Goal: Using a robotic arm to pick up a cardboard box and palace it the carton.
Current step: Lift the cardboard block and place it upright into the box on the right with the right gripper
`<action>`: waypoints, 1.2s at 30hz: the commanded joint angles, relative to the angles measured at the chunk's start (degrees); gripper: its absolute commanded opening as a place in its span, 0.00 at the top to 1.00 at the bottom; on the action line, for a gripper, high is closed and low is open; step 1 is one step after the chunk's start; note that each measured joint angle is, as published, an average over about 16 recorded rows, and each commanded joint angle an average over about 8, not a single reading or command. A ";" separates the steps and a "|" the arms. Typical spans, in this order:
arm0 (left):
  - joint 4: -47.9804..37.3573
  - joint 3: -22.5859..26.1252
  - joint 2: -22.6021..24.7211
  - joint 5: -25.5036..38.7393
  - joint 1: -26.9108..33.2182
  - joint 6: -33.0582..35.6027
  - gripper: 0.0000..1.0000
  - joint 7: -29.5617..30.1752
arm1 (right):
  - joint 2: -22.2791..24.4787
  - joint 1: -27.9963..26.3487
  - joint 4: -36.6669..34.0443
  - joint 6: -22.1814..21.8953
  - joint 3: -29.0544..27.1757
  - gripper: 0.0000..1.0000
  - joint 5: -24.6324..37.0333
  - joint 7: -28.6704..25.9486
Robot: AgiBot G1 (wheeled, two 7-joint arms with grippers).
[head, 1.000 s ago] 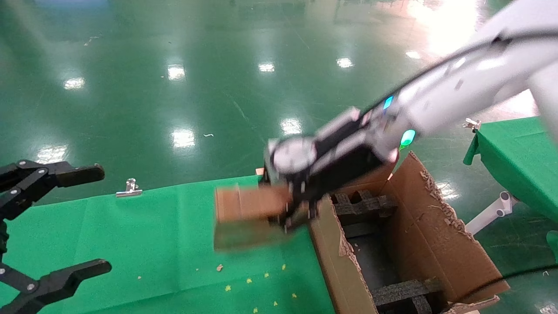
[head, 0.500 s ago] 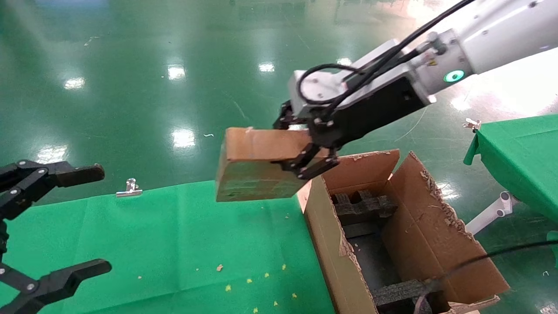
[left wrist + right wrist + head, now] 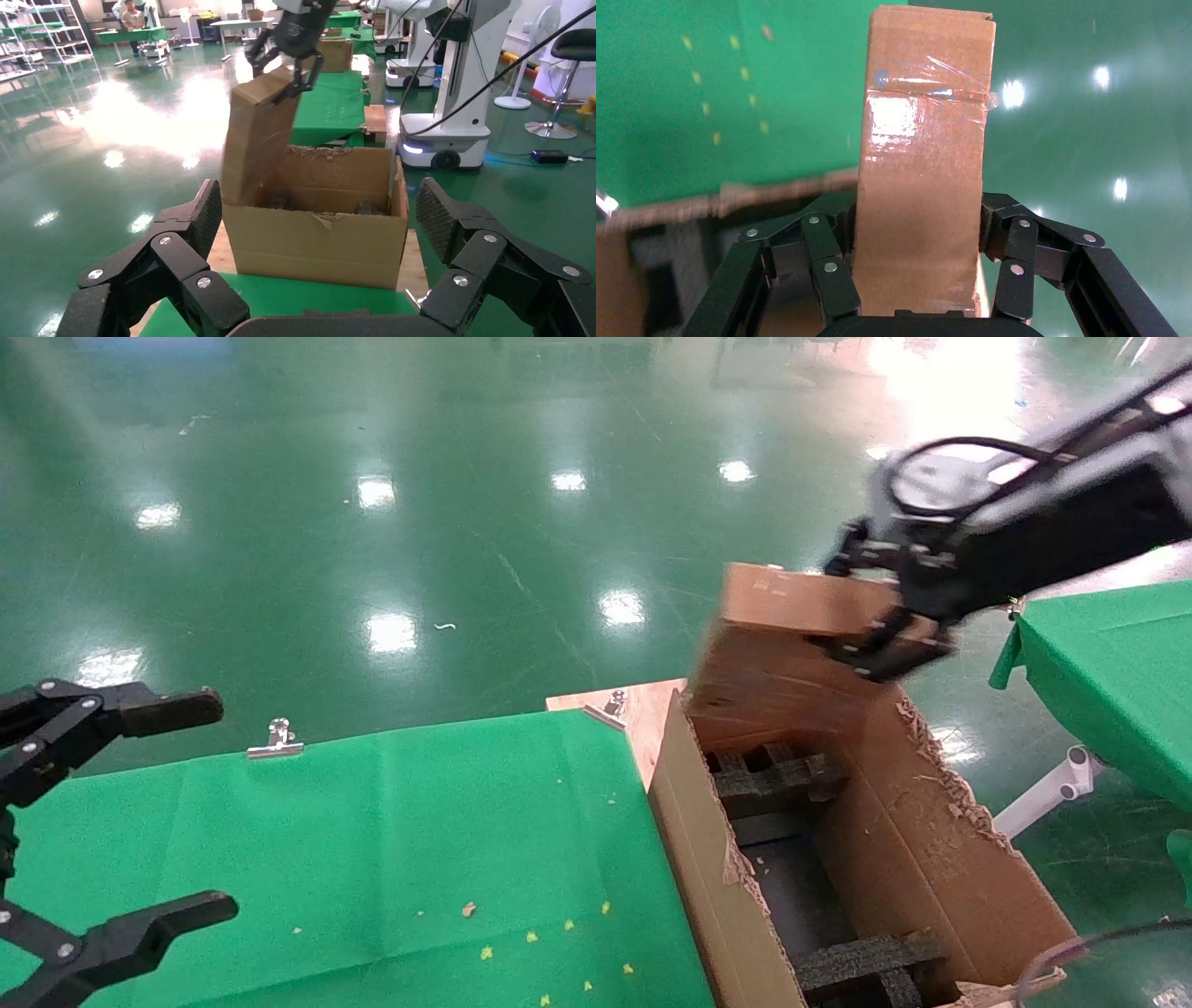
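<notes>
Green-clothed table point(image 3: 372, 822) now sitting bare: right gripper point(image 3: 885, 617), pinching the cardboard box point(image 3: 792, 654), has swung it off the cloth and is holding it tilted over the carton point(image 3: 931, 822) far end. Lowering comes next. Left gripper point(image 3: 84, 822) idling spread.

1. The robotic arm point(image 3: 1024, 523) has swung from above the green counter point(image 3: 372, 840) across to the carton point(image 3: 931, 859).
2. The cardboard box point(image 3: 792, 654) (clamped in the jaws throughout) rose off the counter and now hangs tilted over the carton's far end.
3. The counter's wooden corner point(image 3: 643, 710), hidden before, shows.
</notes>
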State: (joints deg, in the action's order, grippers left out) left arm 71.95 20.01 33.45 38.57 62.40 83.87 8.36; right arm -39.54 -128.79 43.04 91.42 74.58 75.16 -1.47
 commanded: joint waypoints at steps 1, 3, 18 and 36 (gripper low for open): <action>0.00 0.00 0.00 0.00 0.00 0.00 0.00 0.00 | 1.59 -1.81 0.13 0.06 1.97 1.00 0.62 -0.15; 0.00 0.00 0.00 0.00 0.00 0.00 0.00 0.00 | 3.60 -2.95 0.09 -0.01 4.06 1.00 0.56 -1.36; 0.00 0.01 0.00 -0.01 0.00 0.00 0.00 0.00 | 19.03 3.36 1.50 -9.64 12.64 1.00 -0.90 -22.50; -0.02 0.01 -0.02 -0.04 -0.01 -0.03 0.00 -0.01 | 31.40 15.48 15.02 -28.78 16.08 1.00 -8.12 -43.63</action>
State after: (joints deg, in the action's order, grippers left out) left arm 71.94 20.02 33.43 38.54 62.39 83.85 8.35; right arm -8.55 -113.61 57.56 63.28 90.53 67.32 -44.70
